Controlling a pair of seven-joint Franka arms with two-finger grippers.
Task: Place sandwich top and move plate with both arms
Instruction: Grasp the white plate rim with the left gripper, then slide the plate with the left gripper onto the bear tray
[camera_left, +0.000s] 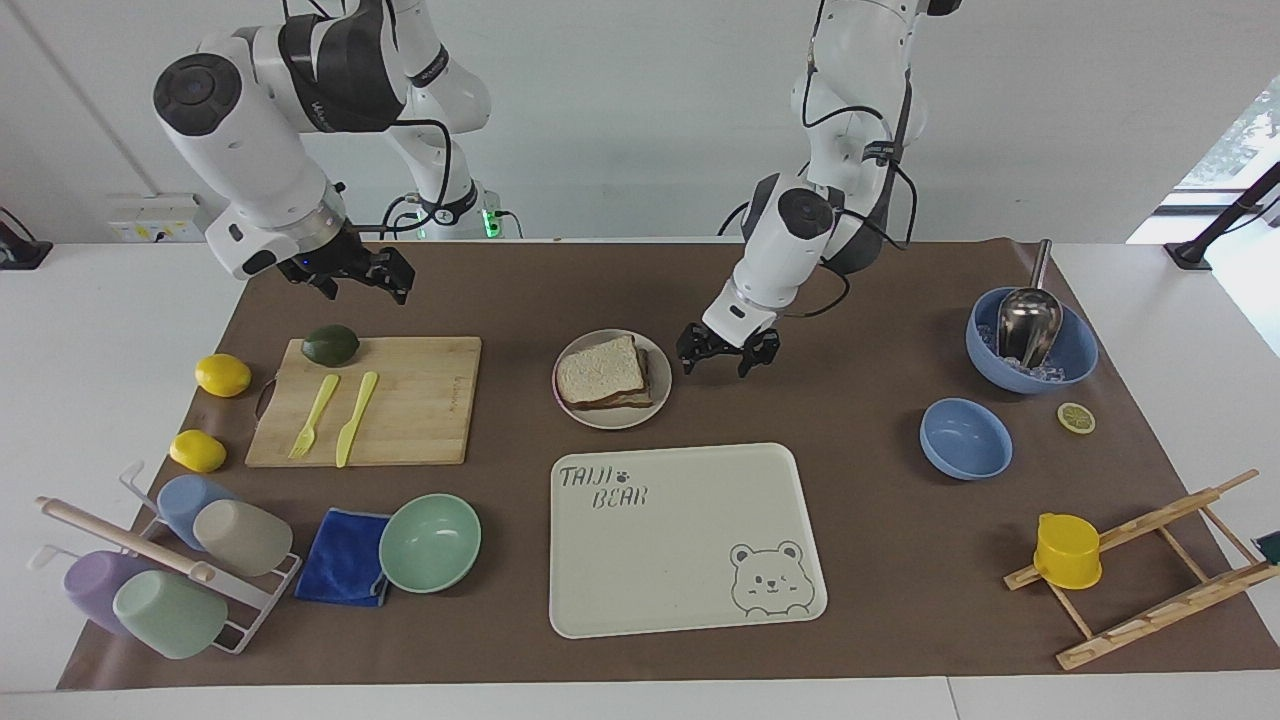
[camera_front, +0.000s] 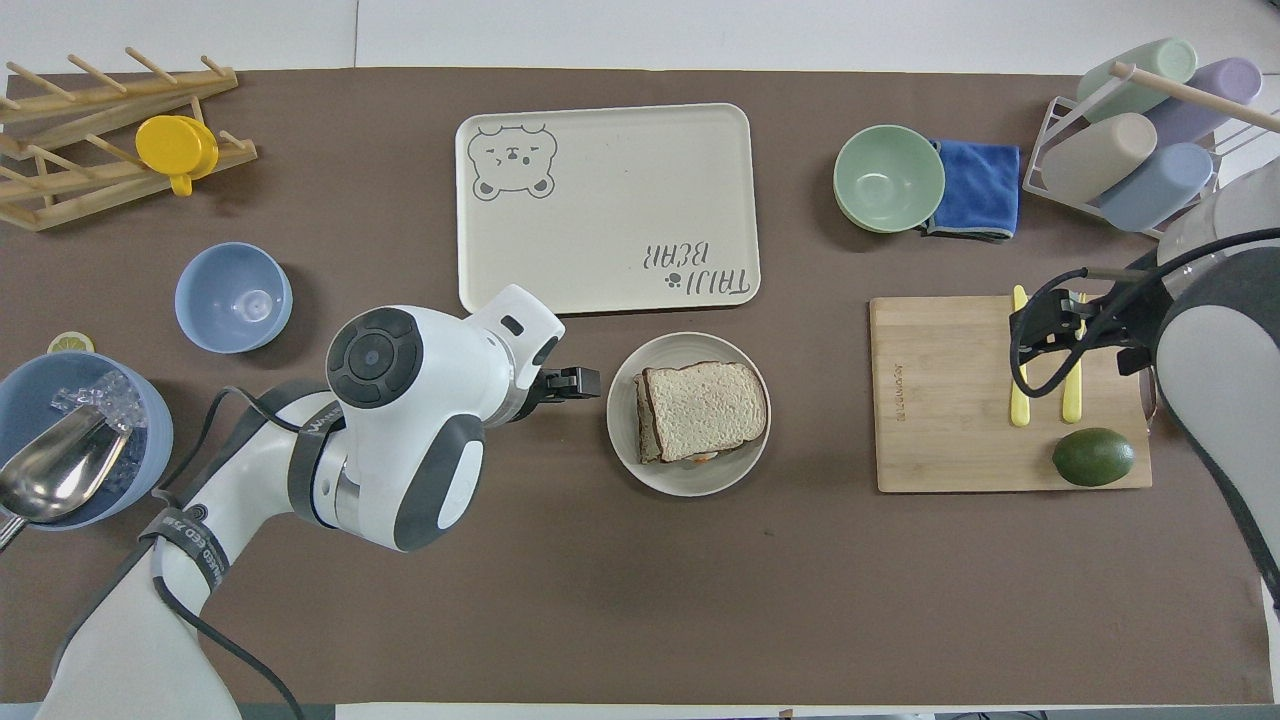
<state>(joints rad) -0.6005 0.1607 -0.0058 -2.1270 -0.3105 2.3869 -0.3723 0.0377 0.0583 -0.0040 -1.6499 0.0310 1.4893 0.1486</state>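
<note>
The sandwich top (camera_left: 599, 369) lies on the sandwich on the plate (camera_left: 612, 416). The left hand (camera_left: 729, 352), spread and empty, hangs just beside that plate. The right hand (camera_left: 348, 277), spread and empty, hangs above the cutting board (camera_left: 420, 400).

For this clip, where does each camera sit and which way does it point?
Facing view: high across the table, looking at both robots; whole arms show, left tool beside the plate, right tool raised.
Overhead view: above the robots' end, looking steeply down; arms enter from the bottom.
Shared: plate, sandwich top, bear tray, half a turn apart.
</note>
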